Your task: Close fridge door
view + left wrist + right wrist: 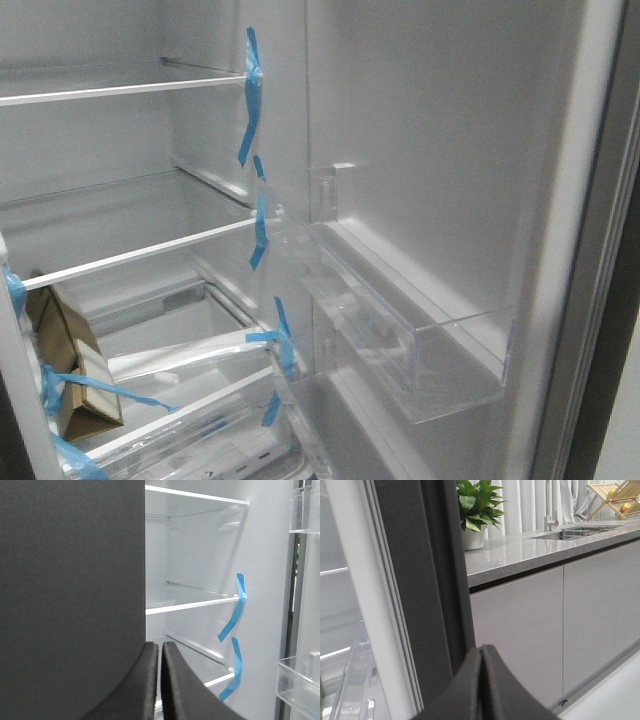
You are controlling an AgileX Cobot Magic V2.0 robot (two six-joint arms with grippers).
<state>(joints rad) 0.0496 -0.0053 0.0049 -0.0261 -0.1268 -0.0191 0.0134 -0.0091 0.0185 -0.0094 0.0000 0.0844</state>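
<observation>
The fridge door (pixel 440 130) stands open on the right of the front view. It shows its white inner lining, a clear shelf bin (pixel 430 360) and a pale edge (pixel 590 250). No gripper shows in the front view. In the right wrist view my right gripper (pixel 481 652) is shut and empty, close beside the door's dark grey edge (pixel 420 580) and white gasket strip (pixel 365 605). In the left wrist view my left gripper (pixel 160 647) is shut and empty. It faces the fridge's inside, with the door's clear bins (pixel 300 680) beyond it.
Glass shelves (pixel 130 90) and a clear drawer (pixel 200 400) carry blue tape strips (pixel 252 90). A cardboard box (pixel 70 370) lies low inside. A dark grey panel (pixel 70 590) fills half the left wrist view. Pale cabinet doors (pixel 520 630), a worktop with a potted plant (pixel 475 510) and a sink (pixel 580 530) stand behind the door.
</observation>
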